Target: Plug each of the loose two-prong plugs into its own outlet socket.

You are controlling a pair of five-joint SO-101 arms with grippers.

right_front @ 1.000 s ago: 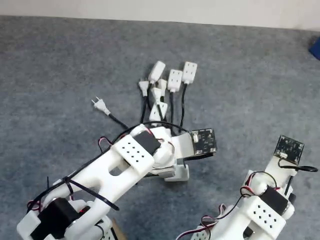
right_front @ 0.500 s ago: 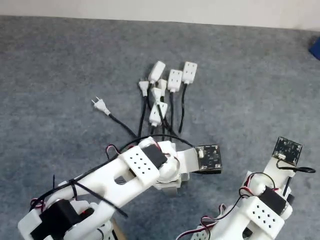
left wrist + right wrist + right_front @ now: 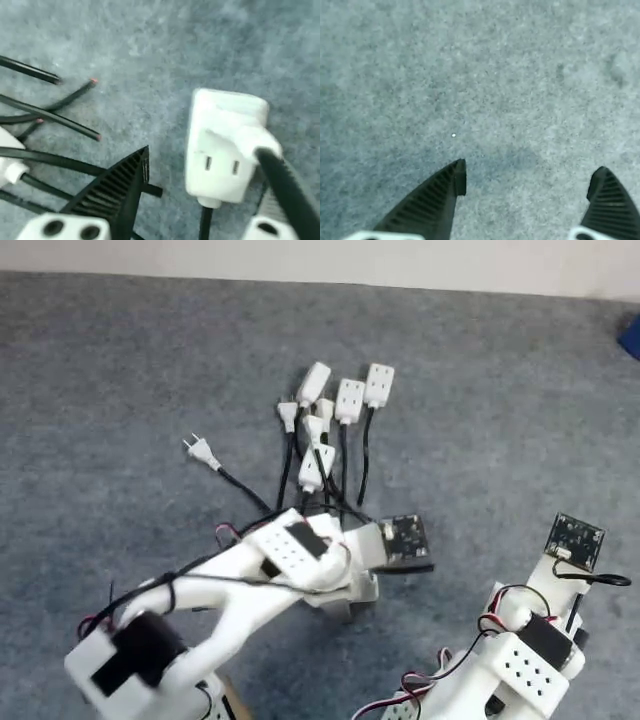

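My left gripper (image 3: 202, 151) stands open low over the carpet. A white outlet socket (image 3: 225, 145) with two slots lies between its fingers, close against one black finger (image 3: 280, 175). Several black cords (image 3: 45, 117) run beside the other finger. In the high view, more white sockets (image 3: 378, 385) and plugs fan out on cords at the middle of the carpet. One loose two-prong plug (image 3: 200, 450) lies apart to their left. The left arm (image 3: 290, 550) ends just below that cluster. My right gripper (image 3: 530, 169) is open over bare carpet with nothing between its fingers.
Grey carpet (image 3: 120, 360) covers the whole work area. The right arm (image 3: 540, 640) is folded at the near right corner. A blue object (image 3: 632, 335) shows at the far right edge. A pale wall strip runs along the far side.
The left arm shifted slightly and dropped lower. The right arm hardly moved. The plugs and sockets lie as before.
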